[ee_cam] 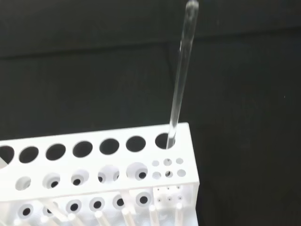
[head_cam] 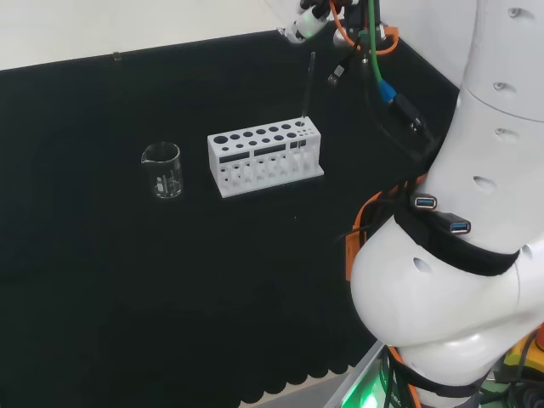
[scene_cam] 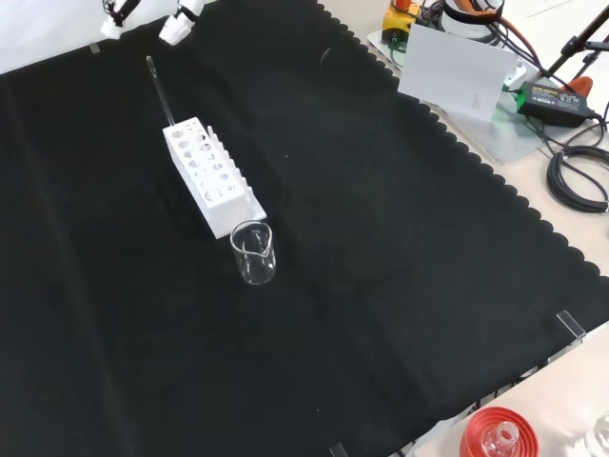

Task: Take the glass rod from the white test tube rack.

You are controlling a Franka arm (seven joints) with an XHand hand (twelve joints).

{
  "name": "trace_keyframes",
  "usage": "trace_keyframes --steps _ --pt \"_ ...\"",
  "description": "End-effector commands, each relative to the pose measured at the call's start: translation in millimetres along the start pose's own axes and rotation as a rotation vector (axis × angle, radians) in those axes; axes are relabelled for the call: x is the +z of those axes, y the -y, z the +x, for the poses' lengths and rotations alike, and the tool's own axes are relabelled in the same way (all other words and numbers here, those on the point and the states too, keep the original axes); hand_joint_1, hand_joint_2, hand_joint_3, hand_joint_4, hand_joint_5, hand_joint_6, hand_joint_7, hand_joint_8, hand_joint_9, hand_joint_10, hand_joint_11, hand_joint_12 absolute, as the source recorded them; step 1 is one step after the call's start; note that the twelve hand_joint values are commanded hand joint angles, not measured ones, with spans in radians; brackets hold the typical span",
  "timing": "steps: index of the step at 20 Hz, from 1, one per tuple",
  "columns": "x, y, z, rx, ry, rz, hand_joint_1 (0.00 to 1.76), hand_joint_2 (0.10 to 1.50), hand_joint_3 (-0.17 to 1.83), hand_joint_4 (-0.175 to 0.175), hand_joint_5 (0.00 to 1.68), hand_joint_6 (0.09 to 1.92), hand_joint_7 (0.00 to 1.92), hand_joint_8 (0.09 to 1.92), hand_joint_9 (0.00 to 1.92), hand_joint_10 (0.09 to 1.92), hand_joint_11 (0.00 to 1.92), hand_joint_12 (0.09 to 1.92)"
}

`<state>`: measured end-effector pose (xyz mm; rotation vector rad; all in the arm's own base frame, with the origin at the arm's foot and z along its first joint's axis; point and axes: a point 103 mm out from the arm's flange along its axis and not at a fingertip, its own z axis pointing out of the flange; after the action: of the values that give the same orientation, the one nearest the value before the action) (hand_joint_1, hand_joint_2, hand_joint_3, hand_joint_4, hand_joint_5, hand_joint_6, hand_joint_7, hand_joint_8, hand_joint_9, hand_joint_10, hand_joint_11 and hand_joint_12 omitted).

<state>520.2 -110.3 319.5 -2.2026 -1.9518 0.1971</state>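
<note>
Black cloth covers the surface [scene_cam: 381, 248], which is the largest thing seen, and the few pieces of ware are set close together on it. Next in size is the white test tube rack [head_cam: 265, 158], laid out with rows of round holes along its top; all but one of these holes are seen to be vacant. Its short right end is turned toward the arm in the head view, a placing that is judged to leave the end hole open to an approach from above.

A small clear beaker [head_cam: 162, 170] is stood just beside the rack's left end in the head view, and nothing is seen inside it.

The glass rod [ee_cam: 181, 80] is kept in the end hole of the rack's back row, at the right end in the head view. It is held there by the hole alone, leaning slightly, with most of its length standing free above the rack, so that a grasp can be taken high on it.

White fingertips of the robot hand [scene_cam: 181, 27] are seen at the top edge of the front view, apart from the rod; it is seen to be open.
</note>
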Motion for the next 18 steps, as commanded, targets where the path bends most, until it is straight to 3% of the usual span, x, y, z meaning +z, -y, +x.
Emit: trace_keyframes --steps 1,12,18 --pt "11.8 -6.9 -3.0 -0.009 0.005 0.021 0.55 0.92 0.43 -0.077 0.43 0.09 0.31 0.83 0.32 0.95 0.16 1.45" --pt "29.2 -13.0 -10.6 -0.034 0.019 0.06 0.49 0.92 0.45 -0.072 0.5 0.09 0.36 0.83 0.4 0.94 0.21 1.44" --pt "36.4 -14.8 -7.6 -0.041 0.038 0.086 0.49 0.92 0.45 -0.051 0.55 0.09 0.39 0.82 0.42 0.94 0.23 1.45"
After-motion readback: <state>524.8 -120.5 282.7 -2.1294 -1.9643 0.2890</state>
